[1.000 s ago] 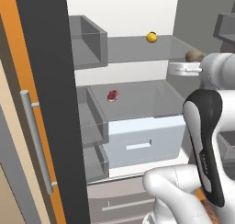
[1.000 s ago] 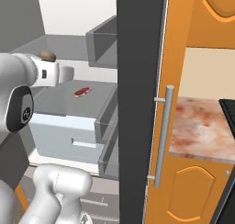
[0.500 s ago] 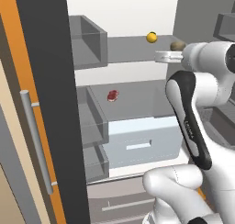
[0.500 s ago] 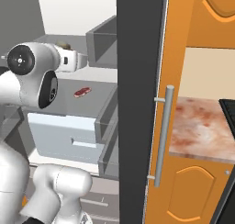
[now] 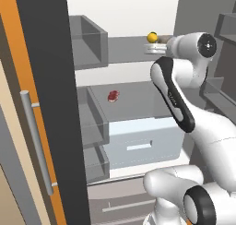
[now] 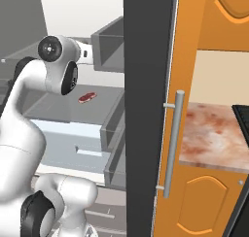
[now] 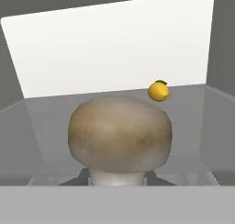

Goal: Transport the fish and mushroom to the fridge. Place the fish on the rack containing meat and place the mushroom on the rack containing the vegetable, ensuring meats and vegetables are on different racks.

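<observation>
Hand view: the two-finger gripper (image 7: 118, 175) is clamped on the beige-brown round-capped mushroom (image 7: 120, 135), with the small yellow-orange ball vegetable (image 7: 159, 91) at two o'clock on the translucent upper glass shelf (image 7: 50, 113). In the left base view, the mushroom (image 5: 160, 40) hangs at that shelf's edge in the open dark-doored fridge (image 5: 50, 81), the small dark-red meat chunk (image 5: 113, 96) at seven o'clock below. No writing is legible.

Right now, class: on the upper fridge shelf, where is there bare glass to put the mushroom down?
The upper shelf is bare left of the vegetable and in front of it, under the held mushroom. Only the spot around the vegetable is taken.
</observation>
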Available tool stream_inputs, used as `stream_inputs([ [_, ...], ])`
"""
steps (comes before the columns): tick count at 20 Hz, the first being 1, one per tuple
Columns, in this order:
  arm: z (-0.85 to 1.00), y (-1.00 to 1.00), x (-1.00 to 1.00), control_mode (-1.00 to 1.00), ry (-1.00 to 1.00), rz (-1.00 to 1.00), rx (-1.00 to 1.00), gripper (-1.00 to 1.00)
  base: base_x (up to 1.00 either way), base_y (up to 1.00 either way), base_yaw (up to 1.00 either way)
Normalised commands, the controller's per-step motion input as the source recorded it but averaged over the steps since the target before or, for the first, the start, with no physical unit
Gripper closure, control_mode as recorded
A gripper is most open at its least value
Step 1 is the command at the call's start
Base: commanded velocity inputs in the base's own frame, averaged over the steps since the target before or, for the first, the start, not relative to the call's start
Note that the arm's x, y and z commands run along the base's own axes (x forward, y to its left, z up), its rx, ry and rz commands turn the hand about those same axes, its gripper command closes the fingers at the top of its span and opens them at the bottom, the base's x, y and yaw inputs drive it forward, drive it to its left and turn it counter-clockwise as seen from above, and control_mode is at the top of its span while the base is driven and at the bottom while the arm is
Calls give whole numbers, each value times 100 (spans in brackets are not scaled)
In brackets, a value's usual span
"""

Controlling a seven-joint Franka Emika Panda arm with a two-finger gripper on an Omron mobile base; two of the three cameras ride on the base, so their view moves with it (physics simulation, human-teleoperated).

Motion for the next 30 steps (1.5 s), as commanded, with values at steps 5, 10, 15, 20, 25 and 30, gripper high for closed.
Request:
stream_inputs([
  [5, -15, 1, 81, -100, 5, 0, 0, 100, 0, 0, 0],
  [10, -27, 1, 74, -100, 6, 0, 0, 100, 0, 0, 0],
  [15, -23, 0, 68, -100, 5, 0, 0, 100, 0, 0, 0],
  [20, -12, 0, 67, -100, 2, 0, 0, 100, 0, 0, 0],
  [25, -12, 0, 64, -100, 9, 0, 0, 100, 0, 0, 0],
  [30, -19, 0, 58, -100, 12, 0, 0, 100, 0, 0, 0],
])
